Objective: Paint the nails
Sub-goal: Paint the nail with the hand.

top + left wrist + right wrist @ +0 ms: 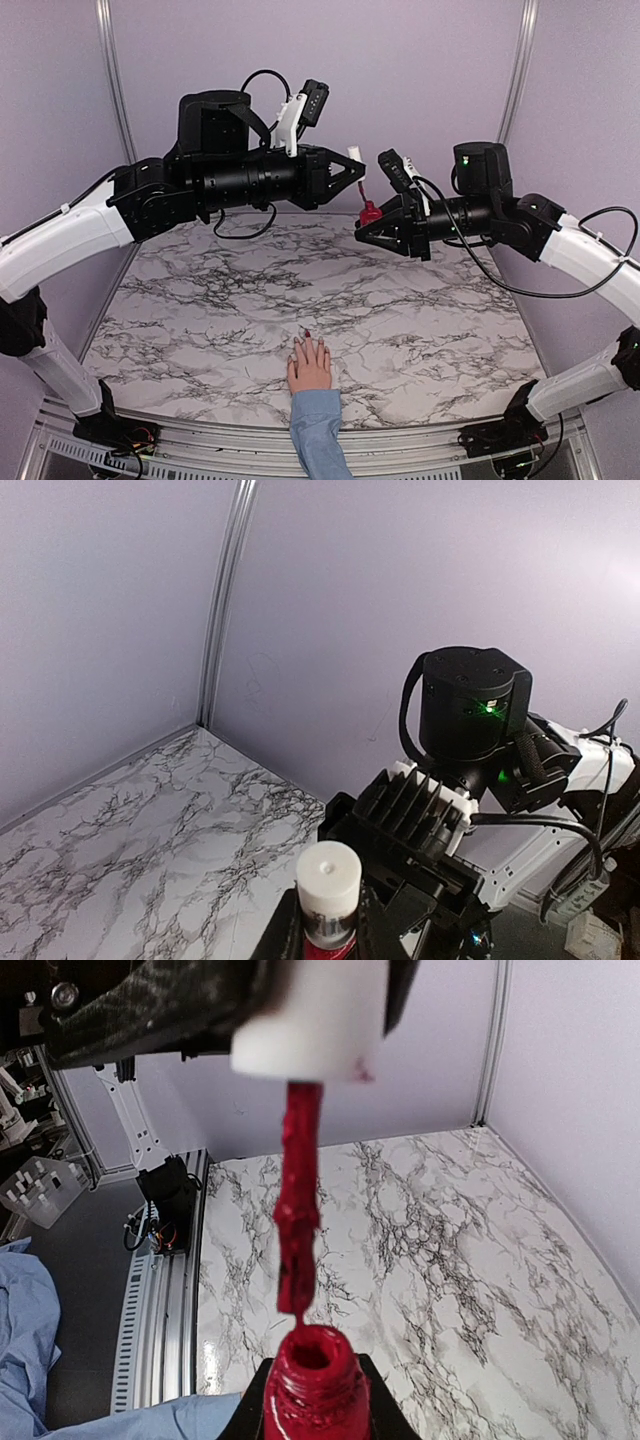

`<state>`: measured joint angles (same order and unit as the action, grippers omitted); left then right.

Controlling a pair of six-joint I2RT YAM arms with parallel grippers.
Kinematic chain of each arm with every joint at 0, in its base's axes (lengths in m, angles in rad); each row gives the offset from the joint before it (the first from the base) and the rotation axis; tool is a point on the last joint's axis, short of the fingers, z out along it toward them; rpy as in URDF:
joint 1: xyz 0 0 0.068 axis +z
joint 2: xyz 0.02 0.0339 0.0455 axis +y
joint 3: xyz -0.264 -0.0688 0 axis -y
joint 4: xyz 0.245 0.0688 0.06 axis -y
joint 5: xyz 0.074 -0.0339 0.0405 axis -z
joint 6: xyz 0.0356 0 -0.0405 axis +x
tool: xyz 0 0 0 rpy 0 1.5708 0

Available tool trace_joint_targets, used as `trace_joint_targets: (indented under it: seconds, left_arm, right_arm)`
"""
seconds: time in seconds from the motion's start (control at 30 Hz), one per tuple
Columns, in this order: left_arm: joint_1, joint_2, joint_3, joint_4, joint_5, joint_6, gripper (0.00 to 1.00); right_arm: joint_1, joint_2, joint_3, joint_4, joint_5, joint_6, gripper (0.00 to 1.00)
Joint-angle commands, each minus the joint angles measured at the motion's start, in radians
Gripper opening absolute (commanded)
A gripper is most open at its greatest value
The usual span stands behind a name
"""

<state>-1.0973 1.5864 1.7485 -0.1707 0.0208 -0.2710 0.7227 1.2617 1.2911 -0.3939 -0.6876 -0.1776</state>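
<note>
The marbled surface (420, 300) is bare across its middle, which leaves both arms free to work in the air above its far half. The pale pink hand (310, 368), in its light blue sleeve (320, 430), lies flat at the near edge with fingers spread and pointing away from the bases, probably so that each fingertip can be reached from above.

The two arms meet high over the far side, well away from that hand. The right end effector (372, 228) is clamped on the dark red polish bottle (312, 1380) and holds it upright with the neck open, so nothing spills. The left end effector (352, 168) is closed on the white cap (310, 1020) and holds it directly over the neck. The brush (298, 1200) hangs straight down from the cap, thickly loaded, its tip just above the opening. In my judgement it is being drawn up from the bottle.

The nails (305, 338) are tiny from above. One fingertip looks dark red; the rest I cannot tell.
</note>
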Motion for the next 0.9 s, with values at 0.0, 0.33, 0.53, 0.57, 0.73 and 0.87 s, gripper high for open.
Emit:
trace_joint_targets:
  seconds: [0.0, 0.33, 0.53, 0.57, 0.73, 0.87]
  left_arm:
    - [0.009, -0.05, 0.002, 0.007, -0.015, -0.006, 0.0]
    - [0.026, -0.112, -0.134, 0.025, -0.202, -0.075, 0.0]
    - [0.03, -0.151, -0.346, 0.016, -0.389, -0.227, 0.0]
    - [0.03, -0.151, -0.391, 0.017, -0.402, -0.251, 0.0]
    - [0.027, -0.131, -0.536, 0.02, -0.437, -0.374, 0.0]
    - [0.008, -0.091, -0.59, 0.036, -0.489, -0.427, 0.0]
  right_arm:
    - [0.01, 0.005, 0.002, 0.023, 0.004, 0.001, 0.0]
    - [0.008, -0.006, -0.022, 0.032, 0.006, 0.01, 0.0]
    - [-0.009, -0.033, -0.05, 0.047, 0.011, 0.043, 0.0]
    - [-0.014, -0.043, -0.058, 0.053, 0.011, 0.057, 0.0]
    - [-0.044, -0.069, -0.093, 0.072, 0.013, 0.095, 0.0]
    - [-0.049, -0.076, -0.11, 0.071, 0.023, 0.107, 0.0]
